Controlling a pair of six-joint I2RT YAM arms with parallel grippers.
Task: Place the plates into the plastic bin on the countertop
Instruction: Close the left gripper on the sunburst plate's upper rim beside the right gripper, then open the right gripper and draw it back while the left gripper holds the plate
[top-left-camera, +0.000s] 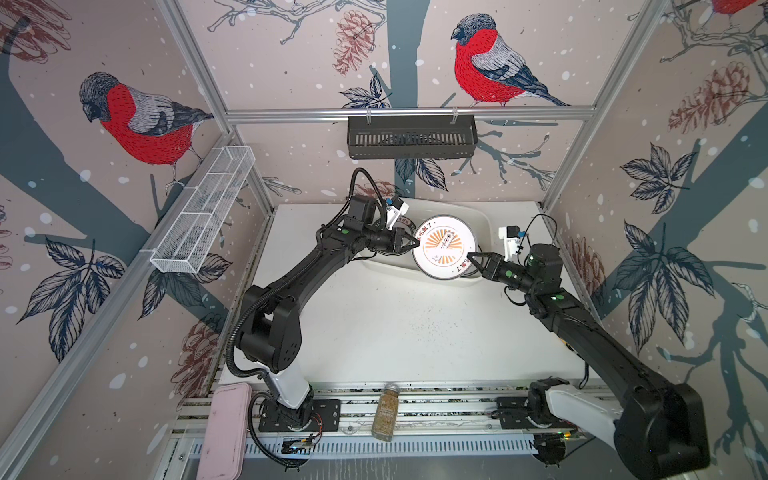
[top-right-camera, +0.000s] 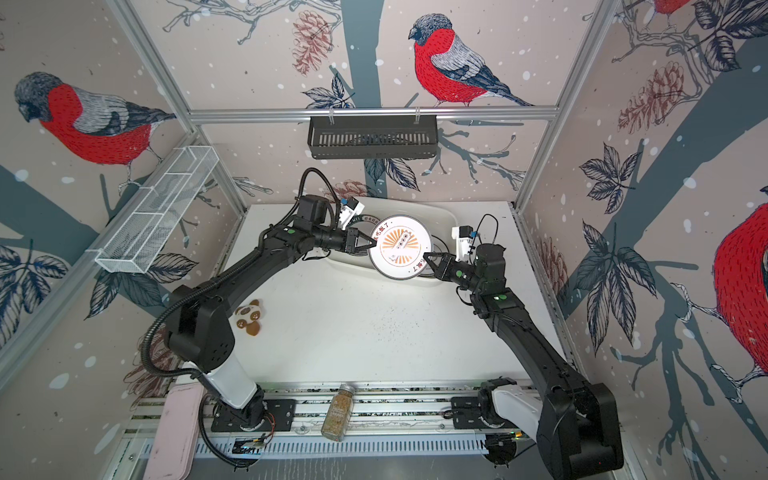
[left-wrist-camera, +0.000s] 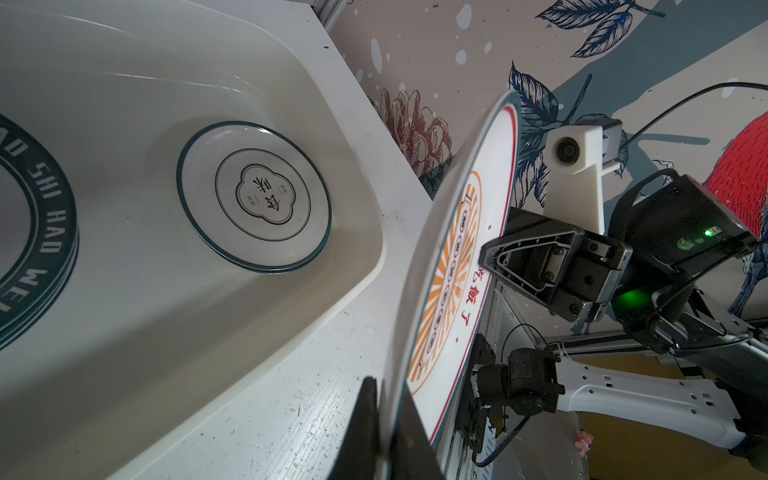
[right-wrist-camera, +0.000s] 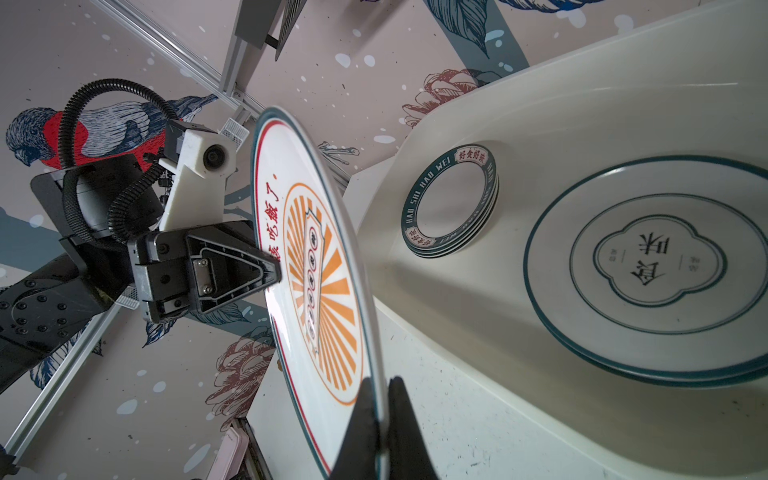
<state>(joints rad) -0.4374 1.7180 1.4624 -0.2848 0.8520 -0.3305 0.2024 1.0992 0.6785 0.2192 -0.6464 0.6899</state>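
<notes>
In both top views the sunburst plate (top-left-camera: 444, 248) hangs steeply tilted above the near wall of the bin (top-left-camera: 457, 212), which sits at the 12 o'clock end of the countertop (top-left-camera: 395, 324). The left gripper (top-left-camera: 411, 245) is pinched on its rim at 9 o'clock and the right gripper (top-left-camera: 473, 258) at 4 o'clock. With the plate (top-right-camera: 399, 247) overhanging that wall, a straight drop would likely catch the bin's edge and flip it. In the left wrist view, the left gripper (left-wrist-camera: 386, 424) is clenched on a thin lip of rim, with the right gripper (left-wrist-camera: 488, 253) biting the opposite edge. Two clamped arms that drift out of step could twist the plate (left-wrist-camera: 453, 270) or pull it out of one pinch. The flower plate (left-wrist-camera: 253, 197) and the lettered plates (left-wrist-camera: 37, 232) already lie in the bin (left-wrist-camera: 124, 83). In the right wrist view the right gripper (right-wrist-camera: 380, 419) holds just as shallowly. If either side lets go first, I judge the glossy plate (right-wrist-camera: 320, 282) could swing down onto the lettered plates (right-wrist-camera: 451, 203) or the flower plate (right-wrist-camera: 648, 266), landing half on a stack and sliding or chipping.
</notes>
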